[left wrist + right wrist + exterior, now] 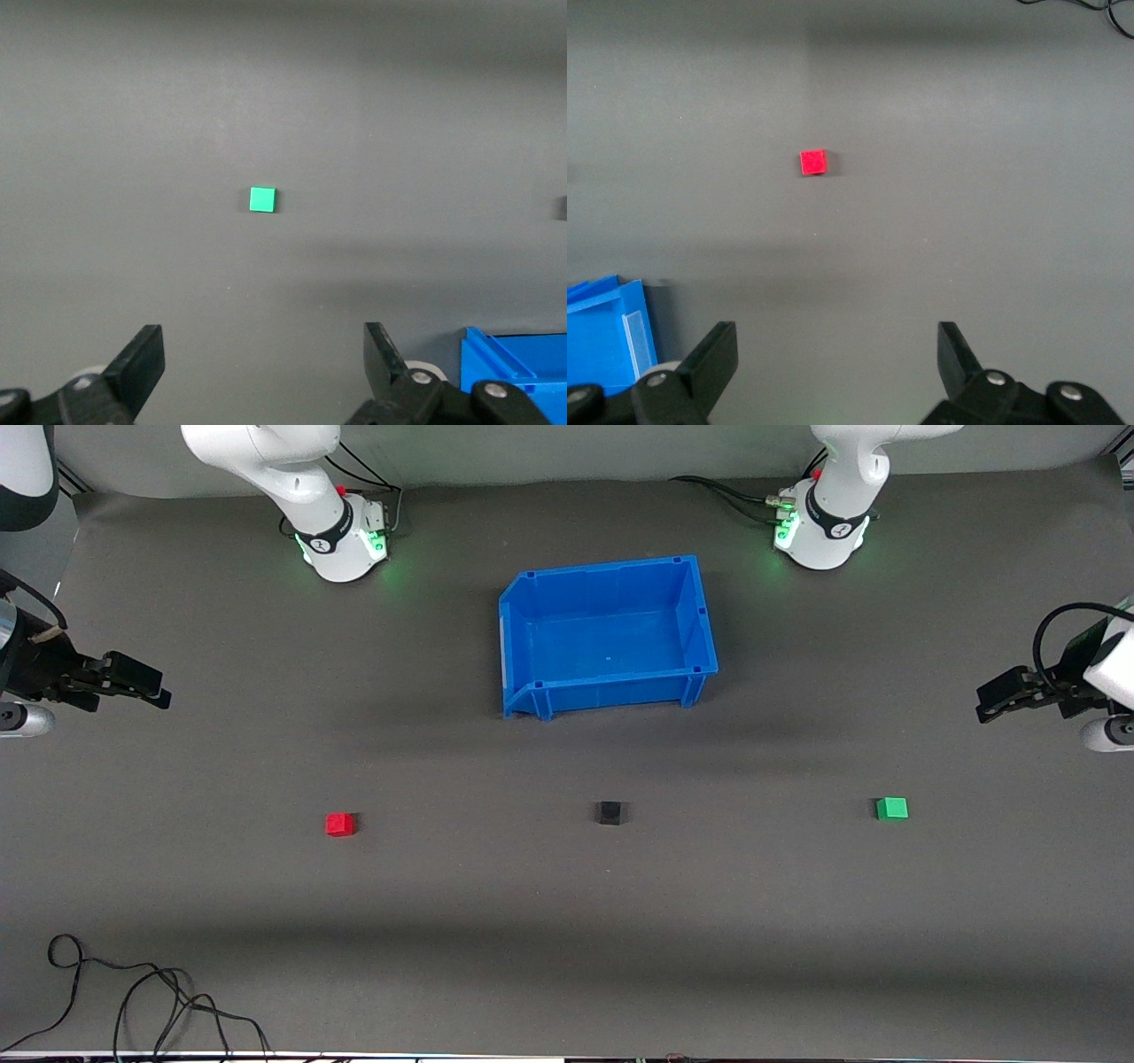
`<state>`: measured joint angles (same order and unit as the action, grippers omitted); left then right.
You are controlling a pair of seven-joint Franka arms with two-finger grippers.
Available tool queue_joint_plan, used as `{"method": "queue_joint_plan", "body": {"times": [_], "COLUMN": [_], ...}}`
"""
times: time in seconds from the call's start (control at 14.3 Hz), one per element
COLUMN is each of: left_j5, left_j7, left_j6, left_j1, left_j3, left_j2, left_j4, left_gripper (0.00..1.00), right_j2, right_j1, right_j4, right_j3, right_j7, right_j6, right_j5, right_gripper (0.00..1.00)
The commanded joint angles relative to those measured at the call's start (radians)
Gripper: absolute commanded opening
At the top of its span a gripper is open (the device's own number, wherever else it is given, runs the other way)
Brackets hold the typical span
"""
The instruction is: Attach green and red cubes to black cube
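Grey matte desk (567, 921): small matte black cube (609, 812) at centre, nearer the front camera than the blue plastic bin (700, 638). Bright red cube (339, 824) lies toward the right arm's end, bright green cube (892, 808) toward the left's. Right gripper (837, 372) and left gripper (264, 372), jaws spread and empty, apparently look down on their nearer cubes.

You've got a blue bin (608, 638) at twelve o'clock on the grey table mat (567, 903), loose black cable (133, 992) at seven o'clock.
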<state>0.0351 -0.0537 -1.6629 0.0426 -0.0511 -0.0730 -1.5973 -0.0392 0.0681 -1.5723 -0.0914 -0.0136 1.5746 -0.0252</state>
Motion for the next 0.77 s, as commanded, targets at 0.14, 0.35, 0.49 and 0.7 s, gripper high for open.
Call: {"method": "queue_joint_plan", "body": {"times": [0.14, 0.35, 0.49, 0.7], "left_j5": [0.014, 0.014, 0.014, 0.014], "left_j7": [-0.018, -0.017, -0.018, -0.014], "left_j6": [-0.127, -0.303, -0.388, -0.461], "left_j1": [0.023, 0.037, 0.052, 0.054], "left_j3": [0.005, 0.007, 0.005, 0.005], "left_j2": [-0.056, -0.083, -0.135, -0.244], "left_j4": [-0.077, -0.205, -0.242, -0.234], "left_gripper": [0.99, 1.0, 1.0, 1.0], "right_j2": [-0.073, -0.116, -0.125, -0.142], "right_j1": [0.012, 0.024, 0.047, 0.068], "right_j4": [0.101, 0.156, 0.163, 0.166], "right_j3": [-0.01, -0.002, -0.002, -0.004], "right_j7": [0.206, 0.551, 0.808, 1.164], "right_j6": [0.005, -0.002, -0.002, -0.002], "right_j5": [-0.022, -0.024, -0.024, -0.056], "right_gripper": [1.0, 1.0, 1.0, 1.0]}}
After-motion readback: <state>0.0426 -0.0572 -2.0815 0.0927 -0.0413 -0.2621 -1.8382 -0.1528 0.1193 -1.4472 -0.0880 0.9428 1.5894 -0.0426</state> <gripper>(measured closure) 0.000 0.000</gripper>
